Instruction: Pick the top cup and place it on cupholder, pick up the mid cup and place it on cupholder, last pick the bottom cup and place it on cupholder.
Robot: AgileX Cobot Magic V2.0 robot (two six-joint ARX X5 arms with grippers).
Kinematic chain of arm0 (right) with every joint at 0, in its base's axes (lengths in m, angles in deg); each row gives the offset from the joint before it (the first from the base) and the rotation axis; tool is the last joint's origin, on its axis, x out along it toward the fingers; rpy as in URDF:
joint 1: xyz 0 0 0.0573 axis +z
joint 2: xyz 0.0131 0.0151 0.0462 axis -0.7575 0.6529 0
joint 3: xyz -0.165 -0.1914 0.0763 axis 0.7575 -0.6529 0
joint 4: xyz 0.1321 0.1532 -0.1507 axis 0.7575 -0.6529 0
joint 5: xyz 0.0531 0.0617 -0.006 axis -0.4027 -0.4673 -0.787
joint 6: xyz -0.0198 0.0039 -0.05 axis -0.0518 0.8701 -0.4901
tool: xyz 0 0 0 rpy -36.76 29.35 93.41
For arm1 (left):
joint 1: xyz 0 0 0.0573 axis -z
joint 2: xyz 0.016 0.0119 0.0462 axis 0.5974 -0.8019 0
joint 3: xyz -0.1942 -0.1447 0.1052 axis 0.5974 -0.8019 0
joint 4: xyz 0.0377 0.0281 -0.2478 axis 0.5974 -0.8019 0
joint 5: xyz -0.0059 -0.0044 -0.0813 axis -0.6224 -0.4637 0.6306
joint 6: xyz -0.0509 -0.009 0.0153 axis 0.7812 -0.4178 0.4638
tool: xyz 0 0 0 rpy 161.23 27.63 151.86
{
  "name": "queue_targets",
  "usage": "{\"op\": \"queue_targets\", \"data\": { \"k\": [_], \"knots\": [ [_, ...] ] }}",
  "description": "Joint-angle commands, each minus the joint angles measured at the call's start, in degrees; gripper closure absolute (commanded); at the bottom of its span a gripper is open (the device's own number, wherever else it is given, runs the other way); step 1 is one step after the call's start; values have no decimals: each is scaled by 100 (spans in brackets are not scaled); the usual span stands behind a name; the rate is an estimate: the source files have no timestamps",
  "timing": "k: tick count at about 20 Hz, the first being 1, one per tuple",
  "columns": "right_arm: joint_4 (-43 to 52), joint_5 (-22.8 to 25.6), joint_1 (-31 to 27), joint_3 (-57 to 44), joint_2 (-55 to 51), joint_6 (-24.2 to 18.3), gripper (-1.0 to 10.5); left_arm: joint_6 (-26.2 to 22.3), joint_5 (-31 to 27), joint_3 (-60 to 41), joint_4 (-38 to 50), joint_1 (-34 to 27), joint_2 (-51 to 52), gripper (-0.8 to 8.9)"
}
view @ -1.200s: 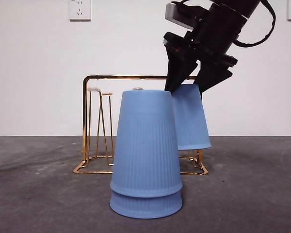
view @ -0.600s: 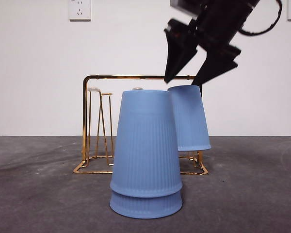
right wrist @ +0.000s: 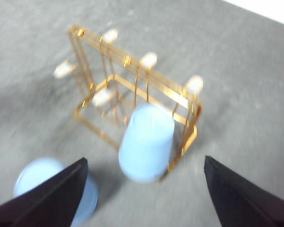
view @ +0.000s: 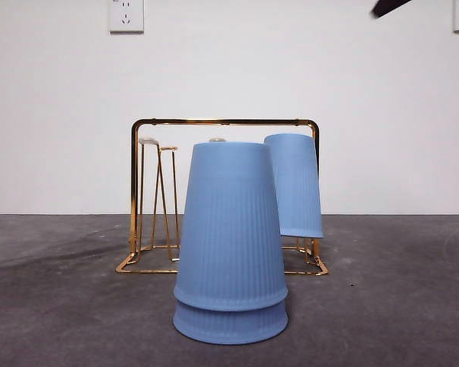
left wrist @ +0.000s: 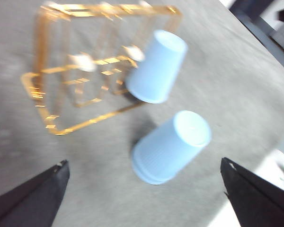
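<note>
With one blue cup (view: pixel 294 186) already hung upside down on the gold cupholder (view: pixel 223 122), the remaining stack of two cups (view: pixel 230 243) stands inverted on the tabletop (view: pixel 398 306) just in front of it, long axis vertical. The left gripper (left wrist: pixel 142 198) and right gripper (right wrist: pixel 144 189) both hang high above with jaws spread wide, empty. The stack sits nearly centred under the left gripper, likely the nearer one.
</note>
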Motion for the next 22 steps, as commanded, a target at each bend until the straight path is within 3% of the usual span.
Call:
{"op": "queue_targets", "data": {
  "k": [1,5,10,15,22],
  "knots": [
    [-339,17,37,111,-195,15,555,181,-203,111,487,483,-463,306],
    [-726,20,37,107,-520,28,555,238,-866,389,975,1475,-1377,306],
    [-861,13,37,107,-686,57,555,-48,-1652,1126,979,2437,-2583,310],
    [-866,13,37,107,-728,61,555,-197,-2068,1484,938,3045,-3523,313],
    [-883,9,37,107,-726,59,555,-245,-2435,1497,955,3427,-4138,315]
  ]
}}
